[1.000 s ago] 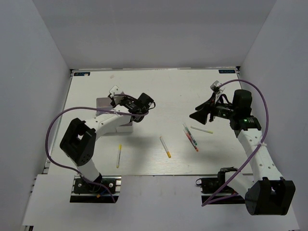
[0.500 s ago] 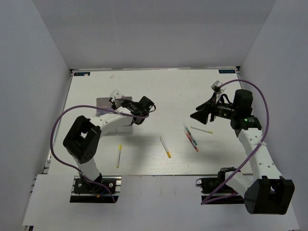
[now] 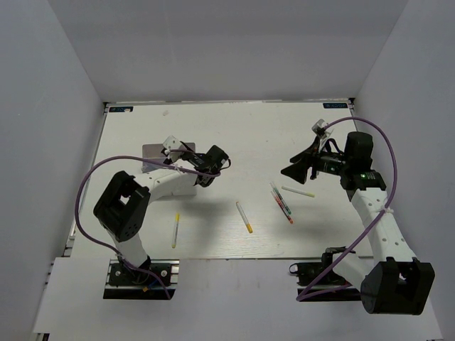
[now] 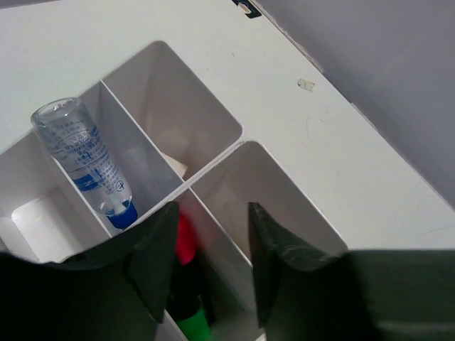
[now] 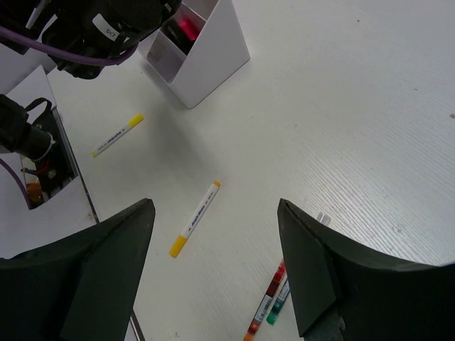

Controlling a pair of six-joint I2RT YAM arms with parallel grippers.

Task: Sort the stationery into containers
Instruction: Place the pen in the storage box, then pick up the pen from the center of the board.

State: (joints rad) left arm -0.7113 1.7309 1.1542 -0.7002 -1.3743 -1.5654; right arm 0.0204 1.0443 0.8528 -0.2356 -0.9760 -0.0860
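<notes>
The boxes (image 4: 213, 121) stand at the left of the counter (image 3: 234, 135). Since a second ago only the left hand (image 4: 212, 209) has been shifted slightly above them, narrowly parted with nothing held, so a drop is judged finished. One clear bottle and two highlighters (image 4: 186, 234) are counted inside. Five pens (image 3: 244, 217) are left loose, three yellow-ended and two coloured, near the right hand (image 5: 215, 206), which is spread wide and empty.

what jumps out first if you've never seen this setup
The left gripper, open, hovers right over the white containers, where a clear blue-capped bottle and a pink highlighter sit in compartments. On the table, thin pens lie scattered: two yellow-tipped ones mid-table and a cluster near the open right gripper.
</notes>
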